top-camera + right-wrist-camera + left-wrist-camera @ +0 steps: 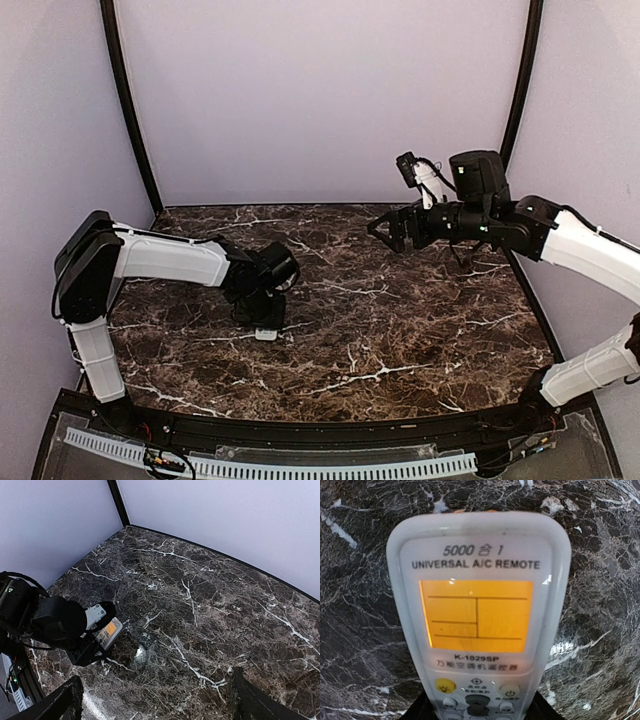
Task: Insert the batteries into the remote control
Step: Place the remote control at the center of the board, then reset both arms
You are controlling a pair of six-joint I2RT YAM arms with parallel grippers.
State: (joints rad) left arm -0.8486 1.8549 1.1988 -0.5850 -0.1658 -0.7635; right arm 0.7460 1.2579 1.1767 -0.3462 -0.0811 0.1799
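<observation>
The white remote control (479,605) fills the left wrist view, front side up, its orange display lit and its buttons at the bottom. My left gripper (479,716) is shut on its button end, with a black finger on each side (420,711). In the top view the left gripper (264,322) holds the remote (266,334) low over the marble at centre left. My right gripper (382,228) is raised at the back right, open and empty, its fingers (60,702) spread wide. The remote also shows in the right wrist view (109,632). No batteries are in view.
A dark marble tabletop (400,320) is enclosed by pale lilac walls with black corner posts (128,110). A black rail and a white slotted strip (300,465) run along the near edge. The left arm (50,620) lies at the right wrist view's left side.
</observation>
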